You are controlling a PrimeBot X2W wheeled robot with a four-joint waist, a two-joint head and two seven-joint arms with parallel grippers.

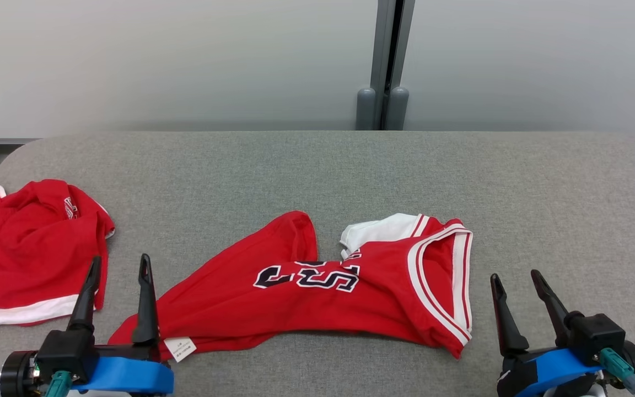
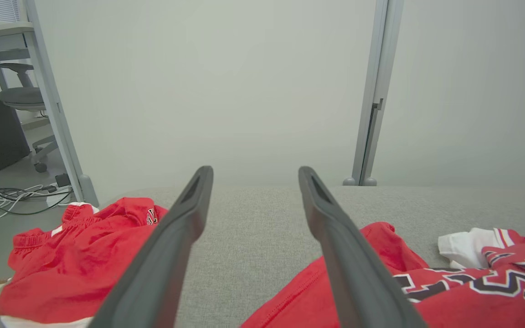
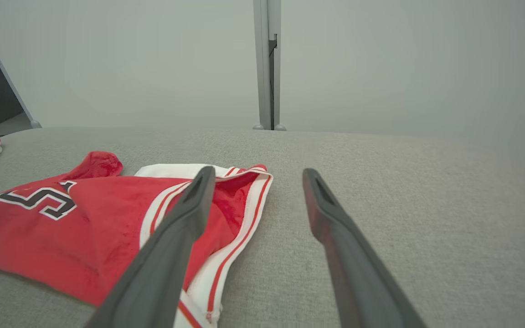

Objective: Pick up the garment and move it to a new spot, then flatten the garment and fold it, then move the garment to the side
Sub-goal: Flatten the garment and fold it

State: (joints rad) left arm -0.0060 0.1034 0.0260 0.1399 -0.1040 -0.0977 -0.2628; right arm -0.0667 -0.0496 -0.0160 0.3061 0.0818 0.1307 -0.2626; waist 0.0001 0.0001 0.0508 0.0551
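Garment, hem beside left hand, trim near right hand

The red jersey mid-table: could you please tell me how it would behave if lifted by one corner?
The red jersey would probably hang limp: it lies creased and folded over. It looks thin, so it is likely light. Pushed across the fabric-covered table, it may bunch.

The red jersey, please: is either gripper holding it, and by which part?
Neither holds the jersey; the left gripper and right gripper both stand open and empty.
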